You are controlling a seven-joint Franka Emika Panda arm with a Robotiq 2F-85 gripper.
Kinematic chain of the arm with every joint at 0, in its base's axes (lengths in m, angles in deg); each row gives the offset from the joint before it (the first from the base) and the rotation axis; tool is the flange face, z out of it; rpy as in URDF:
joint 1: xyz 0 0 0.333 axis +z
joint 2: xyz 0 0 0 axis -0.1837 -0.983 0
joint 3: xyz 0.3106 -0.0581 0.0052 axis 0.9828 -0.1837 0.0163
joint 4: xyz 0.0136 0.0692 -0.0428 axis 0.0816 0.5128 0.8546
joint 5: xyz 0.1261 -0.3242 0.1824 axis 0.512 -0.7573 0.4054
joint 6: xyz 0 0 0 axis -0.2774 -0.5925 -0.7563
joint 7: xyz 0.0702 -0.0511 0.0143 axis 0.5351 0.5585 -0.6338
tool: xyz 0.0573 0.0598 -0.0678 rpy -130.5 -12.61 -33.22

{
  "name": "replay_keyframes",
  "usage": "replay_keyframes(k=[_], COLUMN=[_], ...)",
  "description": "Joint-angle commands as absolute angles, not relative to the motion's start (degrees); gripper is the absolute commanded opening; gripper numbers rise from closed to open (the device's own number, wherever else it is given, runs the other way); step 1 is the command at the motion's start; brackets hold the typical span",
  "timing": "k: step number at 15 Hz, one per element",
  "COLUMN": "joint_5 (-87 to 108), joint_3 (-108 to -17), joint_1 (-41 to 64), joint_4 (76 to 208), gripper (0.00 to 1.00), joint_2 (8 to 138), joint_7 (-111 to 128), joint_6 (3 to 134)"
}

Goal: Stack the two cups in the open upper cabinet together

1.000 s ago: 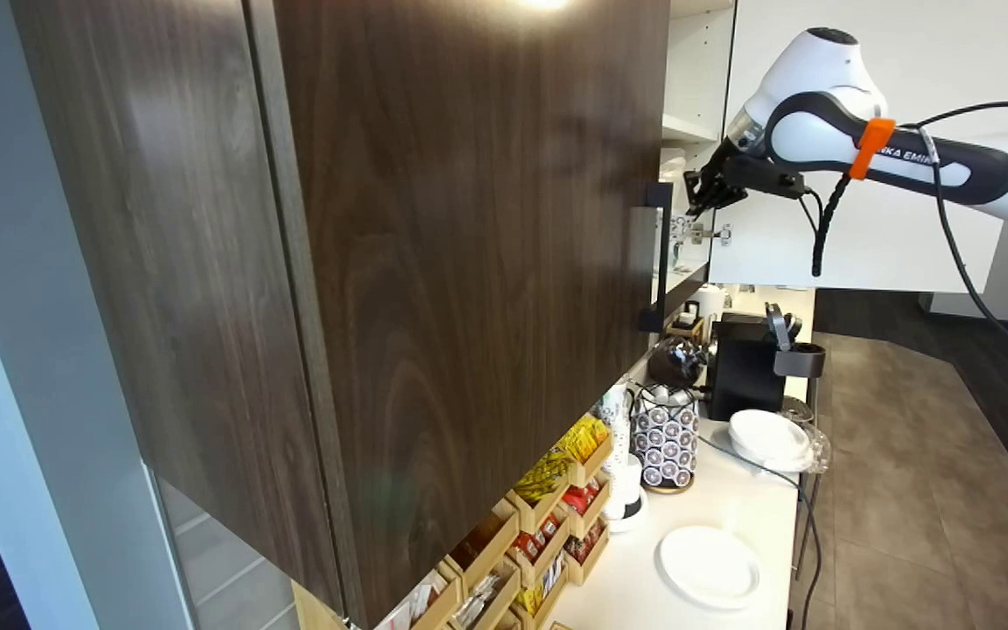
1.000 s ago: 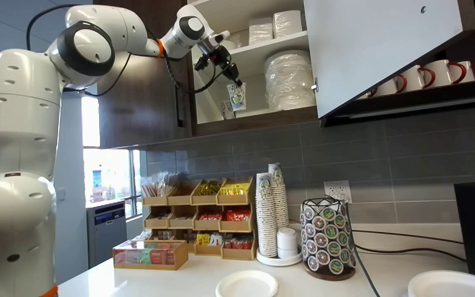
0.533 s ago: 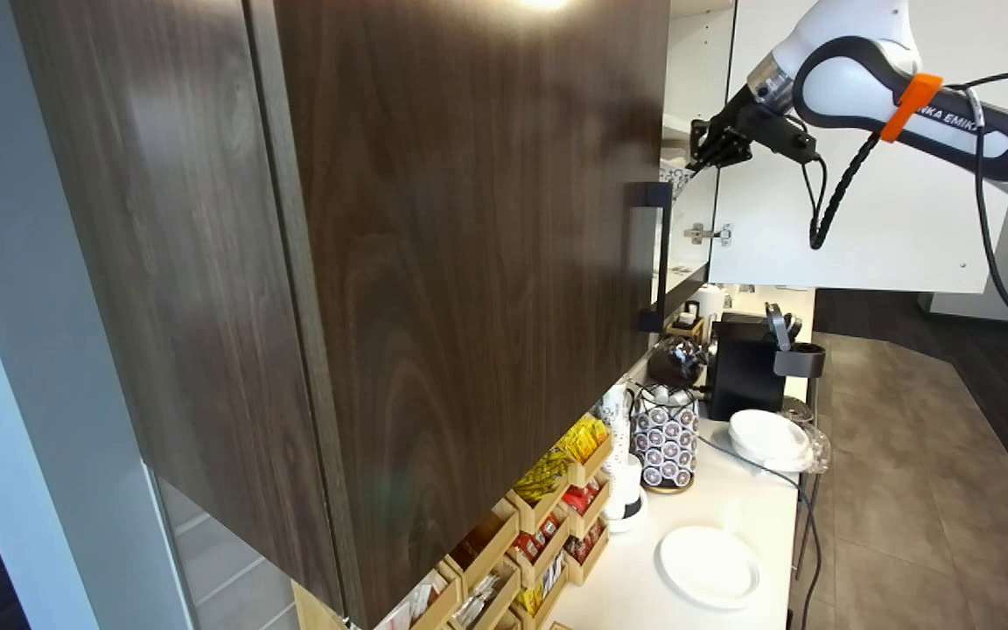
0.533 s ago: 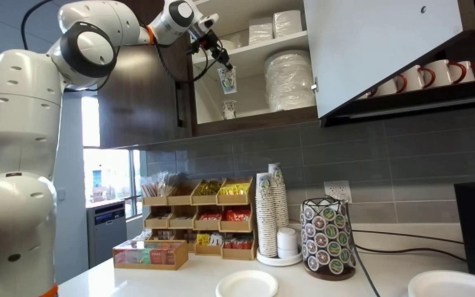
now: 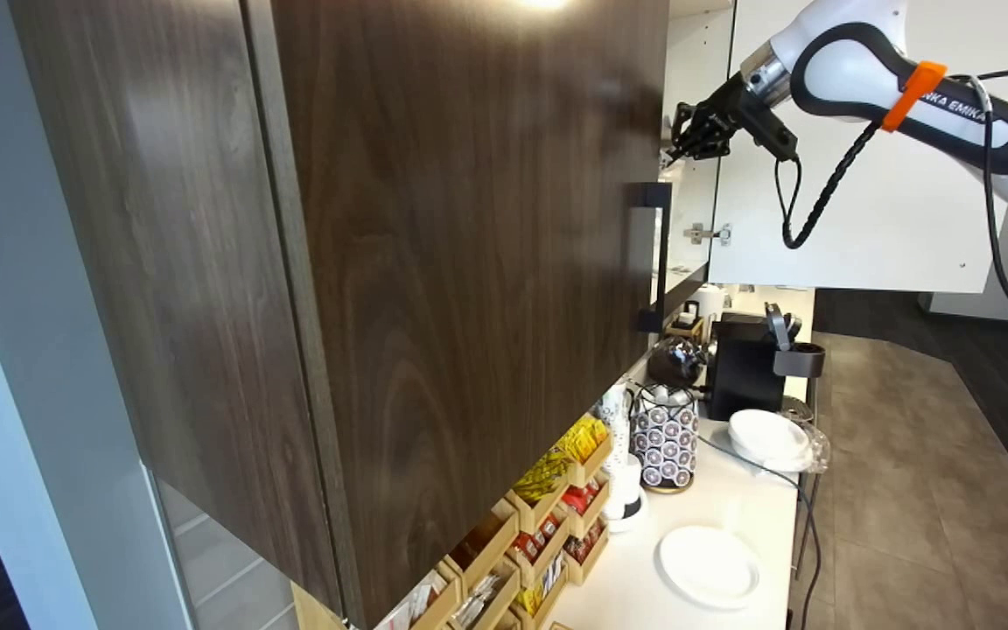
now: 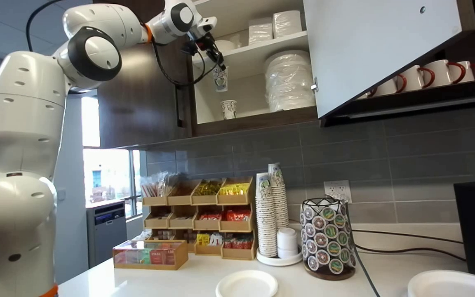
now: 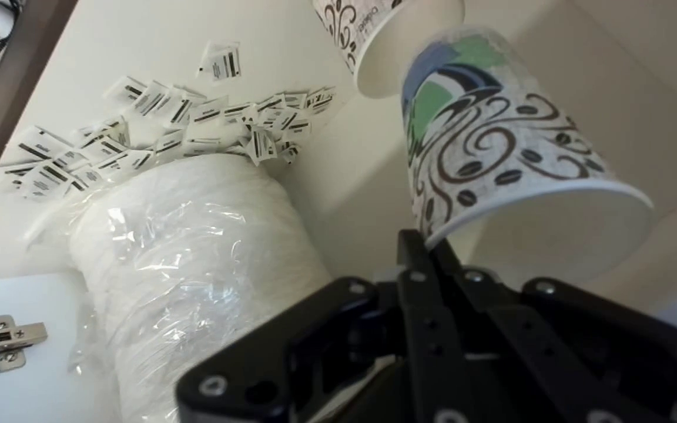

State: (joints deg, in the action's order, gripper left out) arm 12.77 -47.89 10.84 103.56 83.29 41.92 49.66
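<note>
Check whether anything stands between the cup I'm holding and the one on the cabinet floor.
Nothing visible does. In an exterior view, the held cup hangs higher than the standing cup, with open space between. The wrapped stack stands to one side, apart from both cups.

A bright, grey-framed glass window [image 6: 106,175] glows beside a plain pale blue-grey wall [image 6: 70,227], dark grey rectangular tiles [image 6: 346,144] back the glossy white countertop [image 6: 192,280] near me, and a brownish-grey tiled floor [image 5: 924,464] runs alongside it
</note>
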Motion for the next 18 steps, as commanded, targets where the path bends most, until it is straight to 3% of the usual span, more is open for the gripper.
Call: replay_keyframes(k=[1, 7, 18], joint_5=[14.3, 14.0, 15.5], joint_3=[-47.3, -47.4, -48.2], joint_1=[11.3, 11.1, 10.2], joint_4=[103.3, 104.8, 111.2], gripper=[0.01, 0.01, 0.01], joint_2=[81.4, 81.9, 83.8], joint_7=[43.4, 40.5, 44.9], joint_6=[53.0, 47.9, 54.6])
